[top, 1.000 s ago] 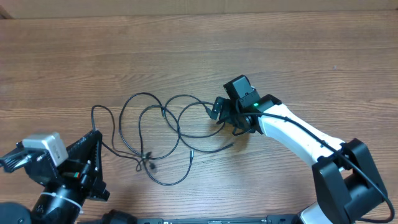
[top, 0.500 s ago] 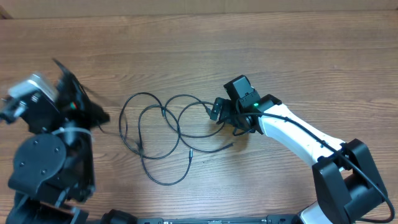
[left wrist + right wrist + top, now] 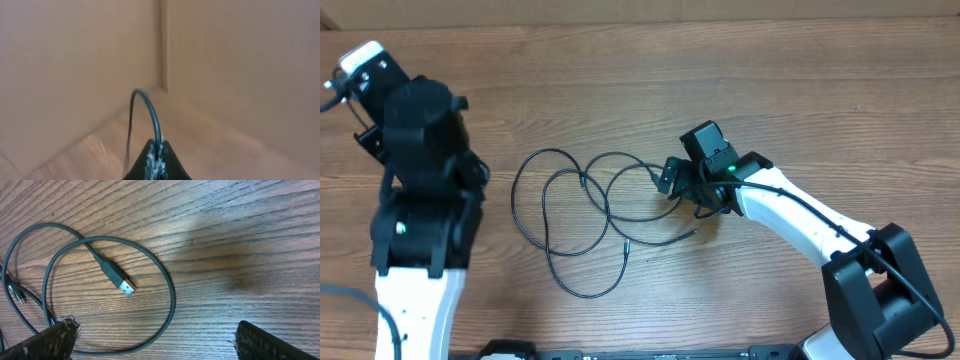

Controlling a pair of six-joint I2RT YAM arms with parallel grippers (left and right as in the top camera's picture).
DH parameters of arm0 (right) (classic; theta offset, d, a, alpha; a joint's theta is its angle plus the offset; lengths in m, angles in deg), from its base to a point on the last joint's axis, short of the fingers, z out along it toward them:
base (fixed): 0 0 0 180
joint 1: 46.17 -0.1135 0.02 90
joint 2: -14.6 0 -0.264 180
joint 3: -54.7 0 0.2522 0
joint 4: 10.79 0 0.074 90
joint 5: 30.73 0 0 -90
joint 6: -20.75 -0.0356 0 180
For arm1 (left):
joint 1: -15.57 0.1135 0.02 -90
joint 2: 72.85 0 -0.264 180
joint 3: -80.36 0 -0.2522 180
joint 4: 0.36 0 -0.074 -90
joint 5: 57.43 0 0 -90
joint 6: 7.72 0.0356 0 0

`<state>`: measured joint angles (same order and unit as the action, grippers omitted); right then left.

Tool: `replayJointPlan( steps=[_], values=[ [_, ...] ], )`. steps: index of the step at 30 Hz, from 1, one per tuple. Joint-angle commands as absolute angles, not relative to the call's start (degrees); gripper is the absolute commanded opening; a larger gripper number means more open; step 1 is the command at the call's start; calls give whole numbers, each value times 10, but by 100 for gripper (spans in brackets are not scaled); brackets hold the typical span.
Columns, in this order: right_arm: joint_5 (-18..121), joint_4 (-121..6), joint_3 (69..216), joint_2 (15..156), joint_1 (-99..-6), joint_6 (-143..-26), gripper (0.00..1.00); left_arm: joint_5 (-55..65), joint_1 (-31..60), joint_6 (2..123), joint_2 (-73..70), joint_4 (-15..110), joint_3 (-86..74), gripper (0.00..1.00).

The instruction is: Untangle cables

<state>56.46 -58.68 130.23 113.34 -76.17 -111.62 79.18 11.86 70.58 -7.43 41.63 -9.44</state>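
**Left gripper**: fingers pressed tight together, pinching a single black cord.
- The cord rises straight out of the fingertips, arcs over away from the gripper and drops on the view's left side.
- Beyond the tips are tan panels meeting at a vertical seam, with wood surface below them.
- The gripper points outward at the panels, not down at the table.
- From overhead the left arm stands at the far left. Its fingertips and the cord it holds cannot be made out there.

**Right gripper**: jaws spread wide, nothing between them. One finger shows at each lower corner of the wrist view.
- Just ahead of the gap a silver-tipped plug lies flat on the table, inside a round loop of cable.
- The loop's near arc crosses in front of the gap, closer to the finger on the view's left.
- More strands run out past that finger. Whether it touches them, cannot tell.

**Cables**: loose overlapping loops lying flat.
- They spread from the right gripper's tips out to its left, toward the left arm, and stop short of it.
- The right arm reaches in from the near right. A green light shows close behind its gripper.
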Motion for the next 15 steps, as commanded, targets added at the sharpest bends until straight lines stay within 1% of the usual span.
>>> replayJointPlan(
  steps=[1,2,3,8,15],
  values=[
    [562,-585,1308,1121,-761,-1112,100,639,201,654,-36,459,-90,4],
    [562,-585,1308,1121,-761,-1112,100,622,217,643,-26,468,-90,4],
    [562,-585,1308,1121,-761,-1112,100,581,253,620,-4,490,-90,4],
    [562,-585,1308,1121,-761,-1112,100,477,349,578,66,538,-90,4],
    [562,-585,1308,1121,-761,-1112,100,460,450,498,179,619,-90,4]
  ],
)
